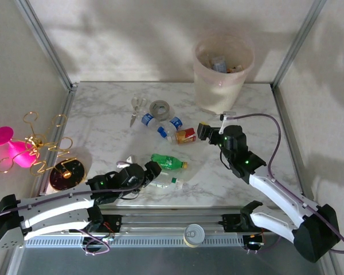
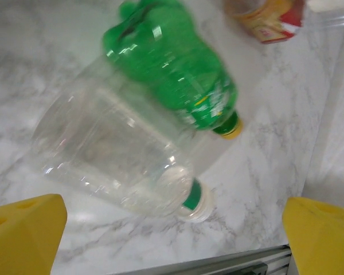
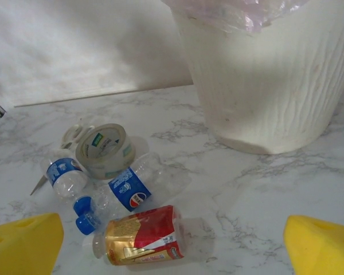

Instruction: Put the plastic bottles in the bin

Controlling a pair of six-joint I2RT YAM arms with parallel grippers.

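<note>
While the left gripper gapes empty over the clear bottle, which touches the green bottle far from the bin, it should straddle the clear body alone before closing; the right gripper, nearer the bin, gapes empty too.

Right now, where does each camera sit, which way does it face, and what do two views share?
Top external: above and behind the arms, looking down on the table, bin at far right; both arms show, left claw and right claw.
Left wrist: on the left arm, looking down at clear bottle and green bottle; yellow fingers at lower corners.
Right wrist: on the right arm, facing bin, tape roll, red-label bottle; yellow fingers low.
Shared: top and right wrist both show bin, tape roll, red-label bottle.
</note>
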